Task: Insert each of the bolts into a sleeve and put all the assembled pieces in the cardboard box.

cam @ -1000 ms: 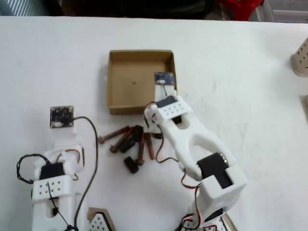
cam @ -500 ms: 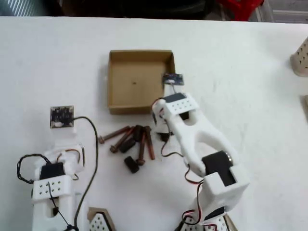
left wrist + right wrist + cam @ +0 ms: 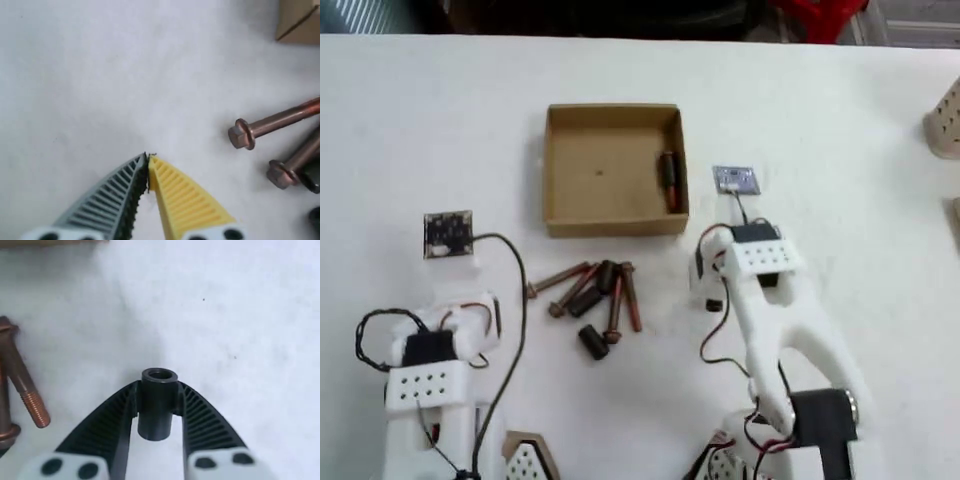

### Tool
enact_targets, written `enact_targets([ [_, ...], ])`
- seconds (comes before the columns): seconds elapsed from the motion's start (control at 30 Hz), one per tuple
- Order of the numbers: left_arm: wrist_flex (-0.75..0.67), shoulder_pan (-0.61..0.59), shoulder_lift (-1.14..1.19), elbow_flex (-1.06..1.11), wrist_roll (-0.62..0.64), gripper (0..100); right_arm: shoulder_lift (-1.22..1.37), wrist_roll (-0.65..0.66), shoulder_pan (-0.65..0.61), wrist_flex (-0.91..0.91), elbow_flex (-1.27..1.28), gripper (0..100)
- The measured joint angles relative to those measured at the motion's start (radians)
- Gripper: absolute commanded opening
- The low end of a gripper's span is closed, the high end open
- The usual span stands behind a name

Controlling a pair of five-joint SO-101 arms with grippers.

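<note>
Though one piece [image 3: 669, 180] is in the box [image 3: 610, 227], bolts [image 3: 560, 278] lie loose; right gripper [image 3: 158, 386] clamps a sleeve [image 3: 155, 415], left gripper [image 3: 148, 167] sits closed, empty.

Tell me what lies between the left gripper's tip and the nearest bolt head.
Nothing but bare table separates the left gripper from that bolt, per the left wrist view.
</note>
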Motion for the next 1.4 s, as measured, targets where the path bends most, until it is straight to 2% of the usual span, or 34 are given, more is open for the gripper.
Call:
enact_targets([
  [0.17, 0.155, 0.081, 0.000, -0.167, 0.071, 3, -0.051, 0.017, 0.078, -0.032, 0.051, 1.7],
  [0.3, 0.304, 0.218, 0.000, -0.325, 0.138, 3, -0.054, 0.017, 0.150, -0.032, 0.051, 1.7],
  [0.4, 0.327, 0.333, 0.029, -0.394, 0.209, 3, -0.054, 0.018, 0.201, -0.032, 0.063, 1.7],
  [0.67, 0.327, 0.598, 0.404, -0.628, 0.356, 3, -0.054, 0.020, 0.233, -0.043, 0.077, 1.7],
  [0.87, 0.288, 0.778, 0.697, -0.749, 0.377, 3, -0.054, 0.057, 0.276, -0.077, 0.077, 1.7],
  [1.03, 0.169, 0.839, 0.847, -0.773, 0.381, 3, -0.054, 0.078, 0.299, -0.080, 0.077, 1.7],
  [1.2, 0.077, 0.842, 0.947, -0.773, 0.381, 3, -0.054, 0.083, 0.298, -0.080, 0.077, 1.7],
  [1.27, 0.049, 0.842, 0.953, -0.773, 0.381, 6, -0.054, 0.083, 0.298, -0.080, 0.077, 1.7],
  [1.4, 0.015, 0.838, 0.970, -0.775, 0.431, 20, -0.054, 0.086, 0.298, -0.118, 0.103, 1.7],
])
